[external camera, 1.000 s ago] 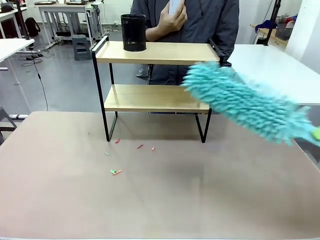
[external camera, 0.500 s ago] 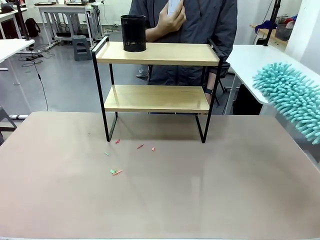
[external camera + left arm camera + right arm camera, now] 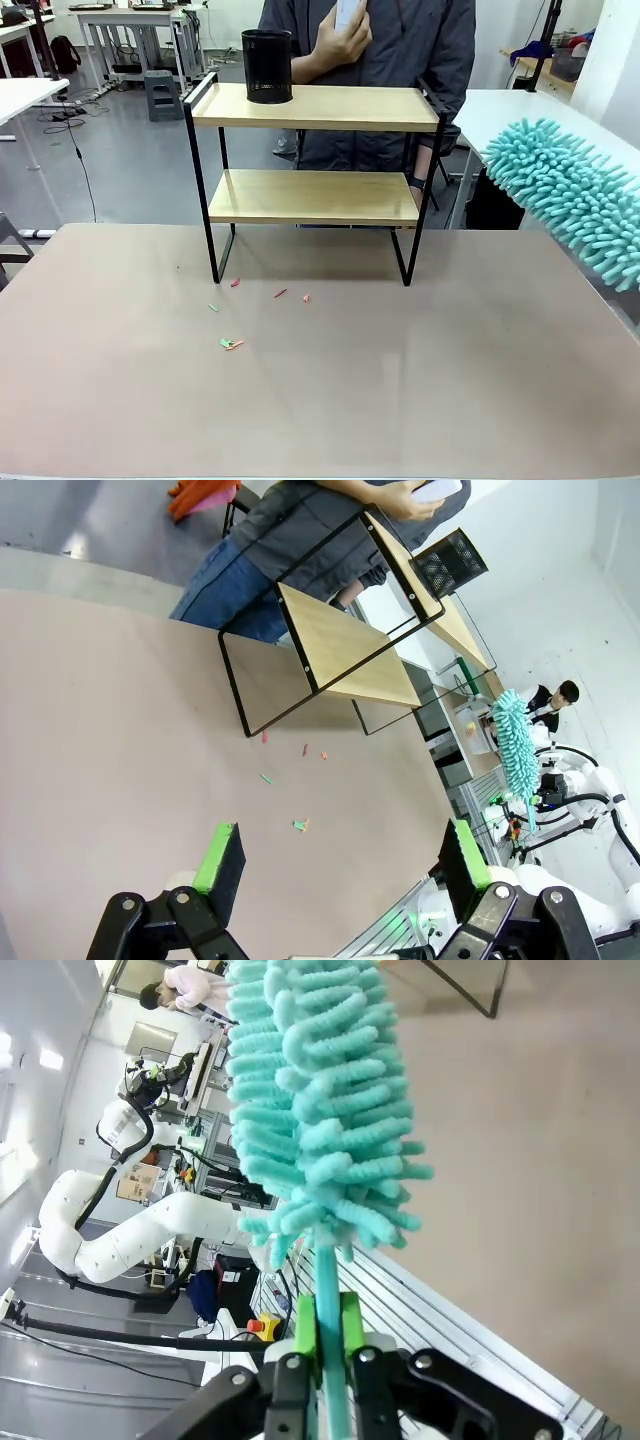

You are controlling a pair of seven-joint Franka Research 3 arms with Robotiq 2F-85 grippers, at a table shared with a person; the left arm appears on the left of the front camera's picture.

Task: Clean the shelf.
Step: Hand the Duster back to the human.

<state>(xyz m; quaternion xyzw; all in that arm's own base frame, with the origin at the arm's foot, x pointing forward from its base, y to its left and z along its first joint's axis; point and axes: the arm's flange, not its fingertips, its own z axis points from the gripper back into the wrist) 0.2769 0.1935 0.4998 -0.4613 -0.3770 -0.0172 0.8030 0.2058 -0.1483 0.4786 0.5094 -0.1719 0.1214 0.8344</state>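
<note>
Tabletop (image 3: 400, 380): shelf (image 3: 350, 105) w/ black mesh cup (image 3: 266, 65) on top board.

We see a black mesh cup (image 3: 267, 65) standing before a person in a grey jacket (image 3: 425, 40); small red and green scraps (image 3: 231, 344) lie scattered on the brown tabletop (image 3: 400, 380); a white table (image 3: 545, 130) stands beyond, at right.
</note>
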